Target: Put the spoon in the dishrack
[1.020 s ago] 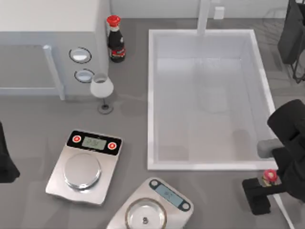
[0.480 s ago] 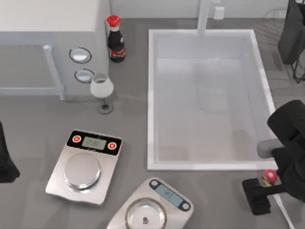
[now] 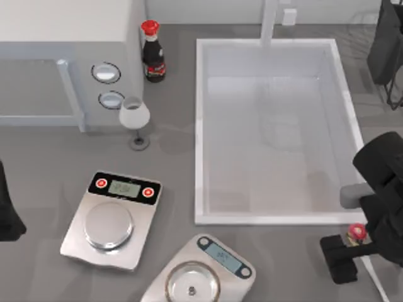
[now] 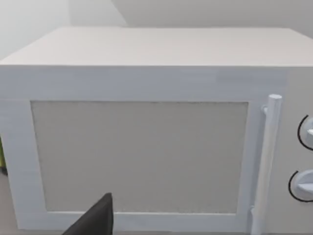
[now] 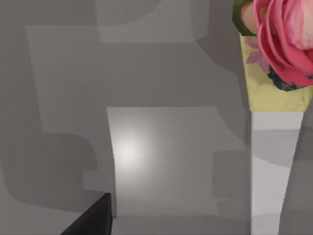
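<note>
The spoon lies on the grey table at the front right, just past the sink's near corner. Its round red end (image 3: 357, 231) points toward the sink, and the cream-white handle runs toward the table's front edge. In the right wrist view the red end (image 5: 281, 41) and the pale handle (image 5: 271, 166) show close up, off to one side. My right gripper (image 3: 340, 258) hovers just left of the spoon. The dishrack (image 3: 360, 26) shows as thin dark wires at the far right, beside the sink. My left arm (image 3: 7, 217) stays parked at the left edge, facing the microwave (image 4: 146, 147).
A large white sink basin (image 3: 199, 126) fills the middle right. Two silver scales (image 3: 112, 220) (image 3: 200, 274) sit at the front left and centre. A wine glass (image 3: 135, 119), a dark sauce bottle (image 3: 153, 53) and the microwave (image 3: 63, 38) stand at the back left.
</note>
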### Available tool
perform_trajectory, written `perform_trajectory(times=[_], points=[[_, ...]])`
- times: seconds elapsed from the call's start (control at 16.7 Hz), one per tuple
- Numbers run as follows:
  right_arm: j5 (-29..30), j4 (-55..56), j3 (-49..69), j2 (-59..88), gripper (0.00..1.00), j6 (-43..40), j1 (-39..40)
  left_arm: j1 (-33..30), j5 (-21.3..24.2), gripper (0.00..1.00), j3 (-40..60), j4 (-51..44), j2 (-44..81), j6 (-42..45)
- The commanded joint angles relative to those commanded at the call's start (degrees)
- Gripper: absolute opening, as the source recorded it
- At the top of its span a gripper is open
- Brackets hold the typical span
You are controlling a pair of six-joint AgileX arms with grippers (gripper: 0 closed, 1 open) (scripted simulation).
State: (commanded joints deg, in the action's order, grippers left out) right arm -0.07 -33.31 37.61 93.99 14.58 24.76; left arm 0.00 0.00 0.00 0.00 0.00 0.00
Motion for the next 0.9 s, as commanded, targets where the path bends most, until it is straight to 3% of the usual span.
perform_trajectory(times=[0.48,0.9], points=[[0.0,0.0,0.0,0.0,0.0,0.0,0.0,0.0,0.0,1.0,0.0,0.0,0.0,0.0],[0.76,-13.79,11.16,-5.07,0.0,0.2,0.17,0.0,0.0,1.0,0.0,0.0,0.0,0.0]])
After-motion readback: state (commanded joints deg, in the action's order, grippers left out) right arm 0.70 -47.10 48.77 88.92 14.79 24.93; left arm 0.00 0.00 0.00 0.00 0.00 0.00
